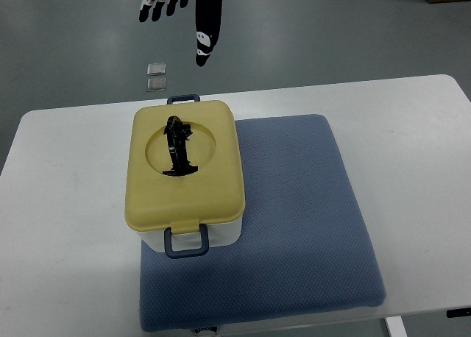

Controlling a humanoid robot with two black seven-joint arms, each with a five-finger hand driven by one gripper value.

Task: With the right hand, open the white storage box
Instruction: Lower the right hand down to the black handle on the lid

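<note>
Looking down from my side, I see the white table (66,204) first, its near edge cut off by the bottom of the picture. A blue mat (294,226) lies on it, reaching almost to that near edge and covering the middle of the tabletop.

The storage box (184,176) sits on the left part of the mat, hanging a little over the mat's left border onto the bare table. Its body is white, though only a strip of it shows under the yellow lid (158,197), which is on and sitting flat. A dark blue handle sticks out at the near end, and a second one (182,99) shows at the far end. In the round hollow on top of the lid stands a black handle (178,149), upright in its recess.

Beyond the far edge of the table, over the grey floor (331,28), a black-and-white robot hand (180,9) hangs at the top of the picture, well apart from the box. Its fingers are spread and loose, gripping nothing. I cannot tell from which side its arm enters. Two small pale squares (156,76) lie on the floor just below it.
</note>
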